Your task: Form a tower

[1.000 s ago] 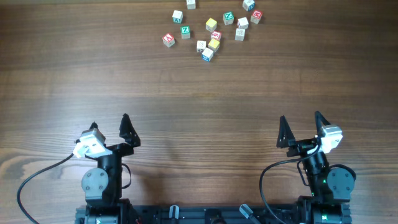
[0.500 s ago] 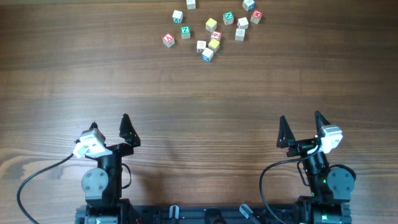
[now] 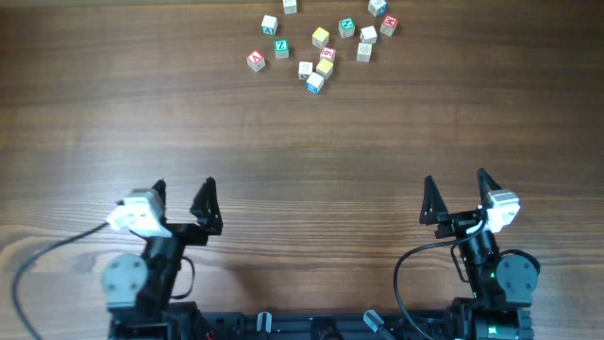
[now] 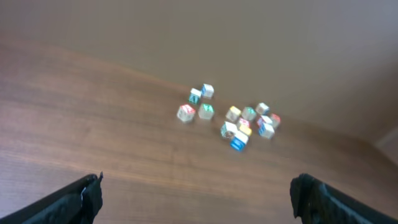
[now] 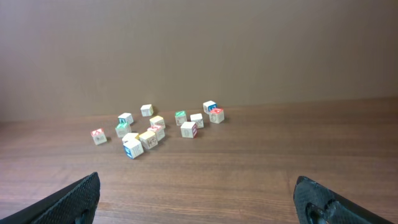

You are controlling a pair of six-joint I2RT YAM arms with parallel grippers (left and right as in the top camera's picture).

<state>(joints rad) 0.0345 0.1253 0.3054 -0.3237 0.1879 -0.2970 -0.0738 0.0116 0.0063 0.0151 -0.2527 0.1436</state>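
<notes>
A wood-grain counter (image 3: 302, 132) carries loose letter cubes scattered near its far side, among them a red-marked cube (image 3: 255, 60), a green-marked cube (image 3: 281, 46), a yellow cube (image 3: 321, 37) and a blue-edged cube (image 3: 314, 83).

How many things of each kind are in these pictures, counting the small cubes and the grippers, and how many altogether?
Wooden letter cubes: 14
Grippers: 2, the left gripper and the right gripper, both open and empty
Total: 16

Black arms (image 3: 160, 257), pointed black fingers (image 3: 206, 196), white camera housings (image 3: 140, 210), looping black cables (image 3: 396, 276)
</notes>
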